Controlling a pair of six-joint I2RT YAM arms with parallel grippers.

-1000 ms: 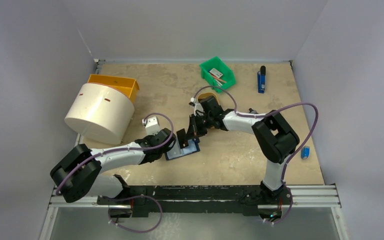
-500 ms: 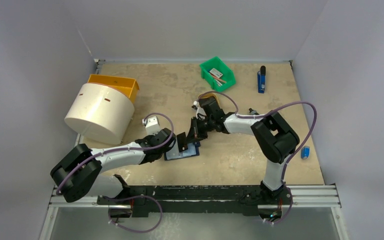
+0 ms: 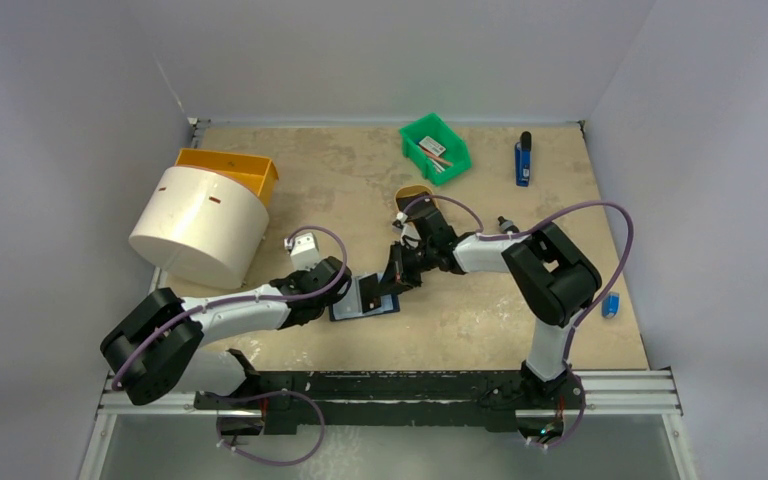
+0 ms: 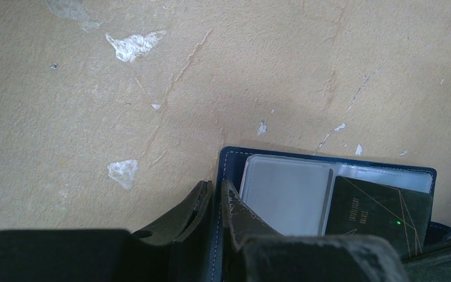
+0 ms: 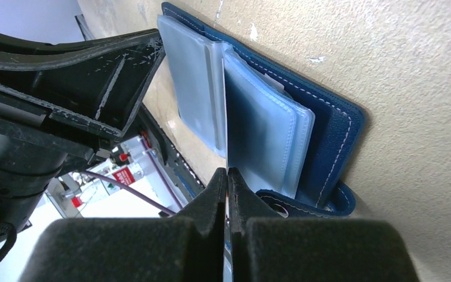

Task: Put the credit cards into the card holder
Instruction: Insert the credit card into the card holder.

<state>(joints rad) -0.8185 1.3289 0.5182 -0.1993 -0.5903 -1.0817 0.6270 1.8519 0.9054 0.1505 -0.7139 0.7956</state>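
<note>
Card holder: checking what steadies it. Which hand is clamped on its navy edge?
The left hand, clamped on the card holder's navy cover edge; the right hand pinches a dark card instead.

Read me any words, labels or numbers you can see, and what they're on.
None can be read.
On the dark card: gold lettering, too blurred.
On the red tag beyond the card holder: white marks, too small.
On the white slip in the green bin: print, too small.
</note>
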